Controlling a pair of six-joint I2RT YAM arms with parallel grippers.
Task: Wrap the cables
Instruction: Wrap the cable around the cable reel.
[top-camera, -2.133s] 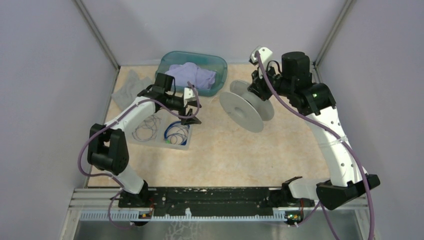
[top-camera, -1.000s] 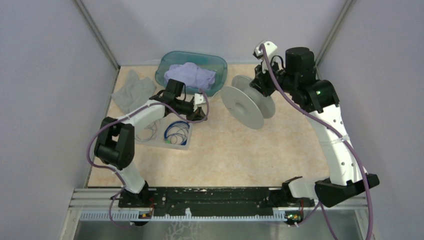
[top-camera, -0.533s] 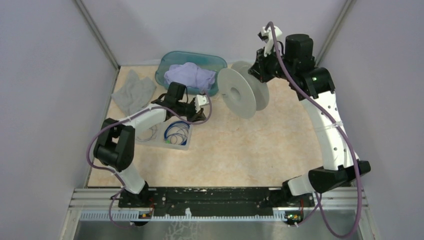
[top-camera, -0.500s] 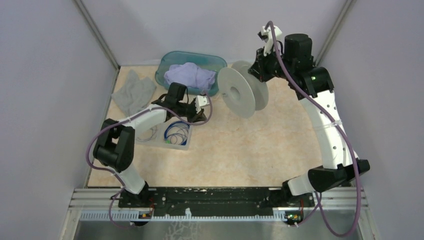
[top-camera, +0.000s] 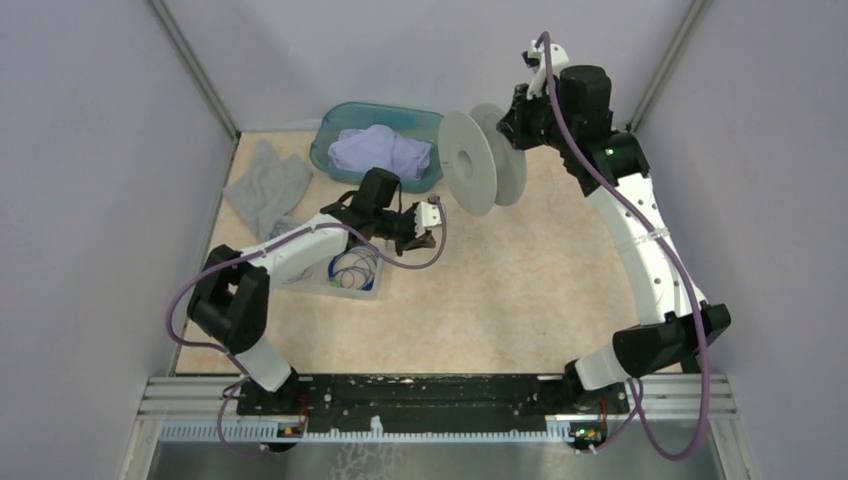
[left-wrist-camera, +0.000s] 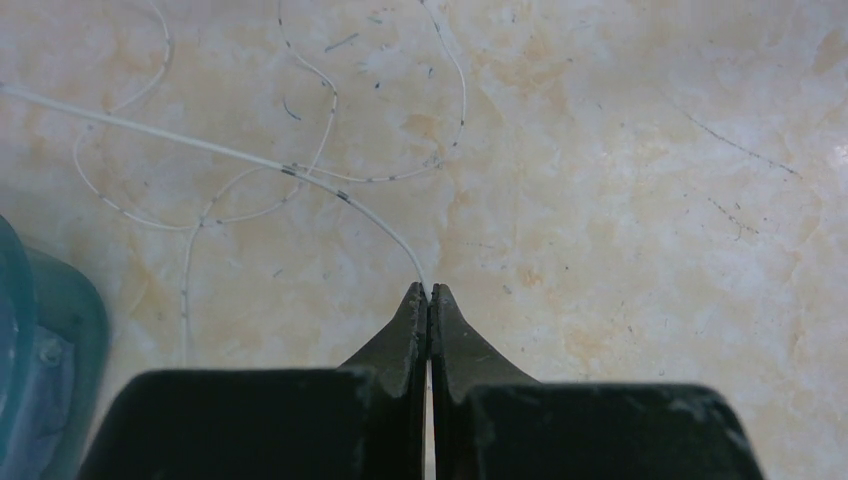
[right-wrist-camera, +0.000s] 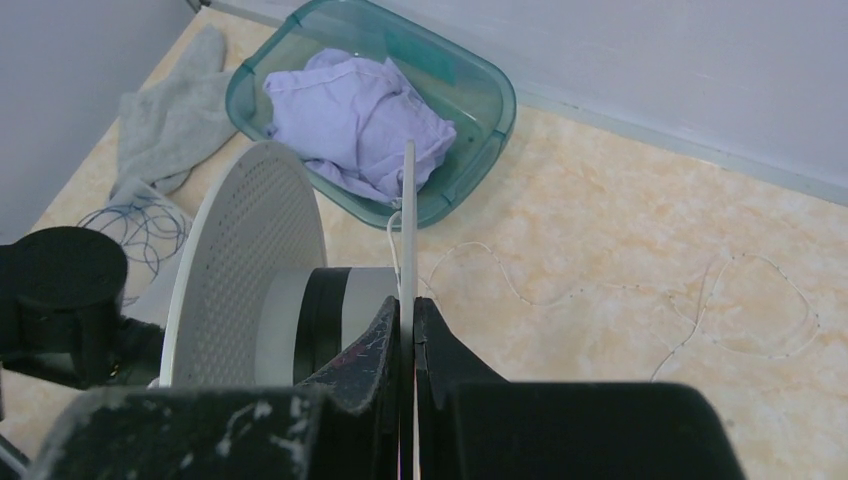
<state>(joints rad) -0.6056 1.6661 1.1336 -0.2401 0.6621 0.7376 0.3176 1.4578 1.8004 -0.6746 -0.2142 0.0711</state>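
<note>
1. Two robot arms reach over one marbled beige table (top-camera: 500, 300), seen from above.
2. The left gripper (left-wrist-camera: 429, 293) is low over the middle of the table. Its two fingertips are pressed together, pinching the end of the one whitish cable (left-wrist-camera: 200, 146).
3. That cable trails toward the far side and the right from the fingertips and lies in loose loops on the table, between the gripper and the far wall.
4. The right gripper (right-wrist-camera: 407, 305) is raised at the far right, clamped on the thin edge of one flange of a single pale spool (right-wrist-camera: 250, 260). The spool has two round flanges and stands on edge in the air.
5. The blue cables (top-camera: 352, 266) lie coiled in one clear tray (top-camera: 372, 290) at the near left, partly under the left arm. How many there are cannot be told.
6. One teal bin (right-wrist-camera: 480, 100) at the far left holds one purple cloth (right-wrist-camera: 350, 110).
7. One grey cloth (top-camera: 262, 185) lies left of the bin.
</note>
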